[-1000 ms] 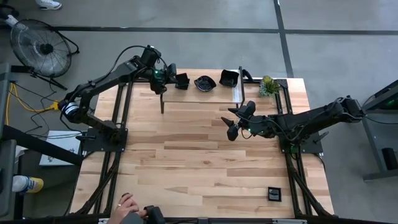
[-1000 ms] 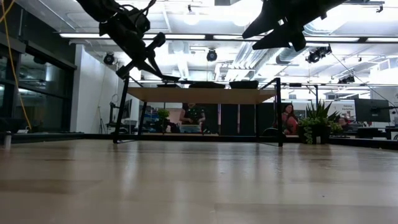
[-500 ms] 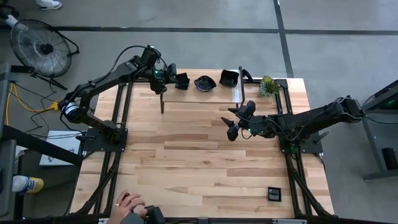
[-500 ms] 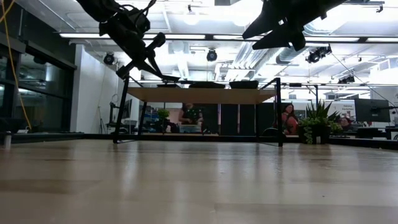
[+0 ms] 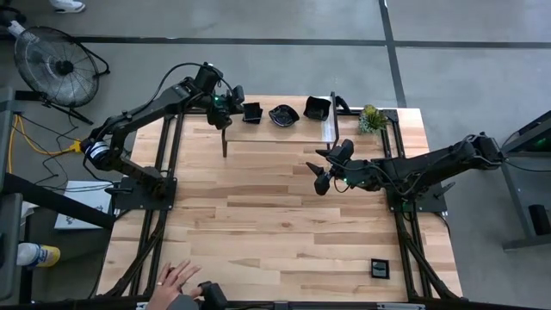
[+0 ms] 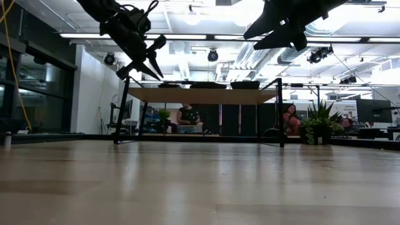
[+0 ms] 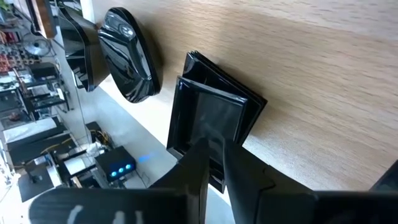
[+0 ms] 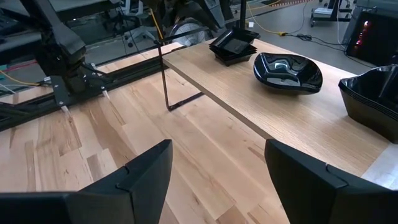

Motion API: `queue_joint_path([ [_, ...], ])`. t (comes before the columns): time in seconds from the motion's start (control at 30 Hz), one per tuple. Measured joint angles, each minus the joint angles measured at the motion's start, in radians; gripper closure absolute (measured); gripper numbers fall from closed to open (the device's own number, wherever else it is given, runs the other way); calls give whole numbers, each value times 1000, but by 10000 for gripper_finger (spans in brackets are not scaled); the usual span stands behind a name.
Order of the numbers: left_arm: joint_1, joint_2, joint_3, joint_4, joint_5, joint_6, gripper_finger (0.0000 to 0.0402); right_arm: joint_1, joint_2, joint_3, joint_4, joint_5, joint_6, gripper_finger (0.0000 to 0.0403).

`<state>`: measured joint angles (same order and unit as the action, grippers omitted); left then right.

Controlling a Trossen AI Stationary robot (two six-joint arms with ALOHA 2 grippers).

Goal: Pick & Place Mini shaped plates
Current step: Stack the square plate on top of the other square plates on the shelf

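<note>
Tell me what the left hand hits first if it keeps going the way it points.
Most likely the stack of square black plates directly ahead of the left hand on the raised shelf; its fingertips look almost at the top plate, though the depth is hard to judge.

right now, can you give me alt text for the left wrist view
The left gripper hovers, fingers slightly parted, over a stack of square black plates on a raised wooden shelf, with an oval black plate beyond.

My two arms are dark, jointed and slim, black cables looping along them.
</note>
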<state>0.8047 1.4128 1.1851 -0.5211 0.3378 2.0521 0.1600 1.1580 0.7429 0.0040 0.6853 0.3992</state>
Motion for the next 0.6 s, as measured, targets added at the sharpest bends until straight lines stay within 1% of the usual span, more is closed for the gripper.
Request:
queue_joint_path([
  [0.47,0,-1,0,4,0,1,355,0,0,0,0,-7,-3,152],
  [0.6,0,-1,0,4,-22,-2,355,0,0,0,0,-8,-10,152],
])
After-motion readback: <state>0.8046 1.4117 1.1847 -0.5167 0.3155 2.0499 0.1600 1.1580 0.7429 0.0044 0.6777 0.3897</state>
